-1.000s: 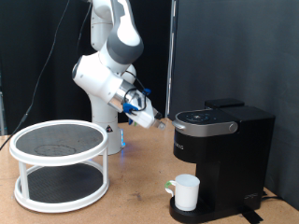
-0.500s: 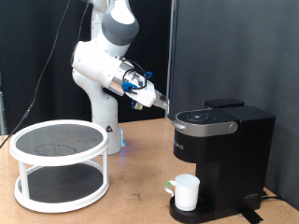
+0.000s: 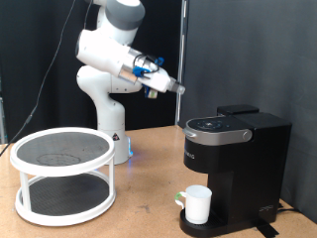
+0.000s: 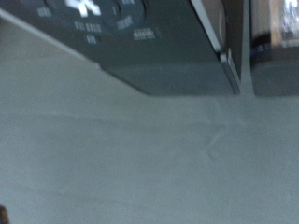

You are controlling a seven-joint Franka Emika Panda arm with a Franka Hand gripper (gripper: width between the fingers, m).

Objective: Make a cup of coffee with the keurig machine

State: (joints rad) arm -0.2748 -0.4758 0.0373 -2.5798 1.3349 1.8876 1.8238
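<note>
The black keurig machine (image 3: 238, 159) stands at the exterior view's right with its lid down. The white cup (image 3: 198, 204) sits on its round drip tray under the spout. My gripper (image 3: 176, 88) is in the air above and to the left of the machine's lid, apart from it, with nothing seen between its fingers. The wrist view shows the machine's dark top with its buttons (image 4: 112, 28) and the grey backdrop; the fingers do not show there.
A white two-tier round rack (image 3: 61, 174) with dark mesh shelves stands on the wooden table (image 3: 149, 223) at the exterior view's left. The robot's white base (image 3: 111, 129) is behind it. A black curtain hangs at the back.
My gripper has risen from beside the machine's lid, at its left, to a spot well above it, and has moved slightly right. The cup and the machine have not moved.
</note>
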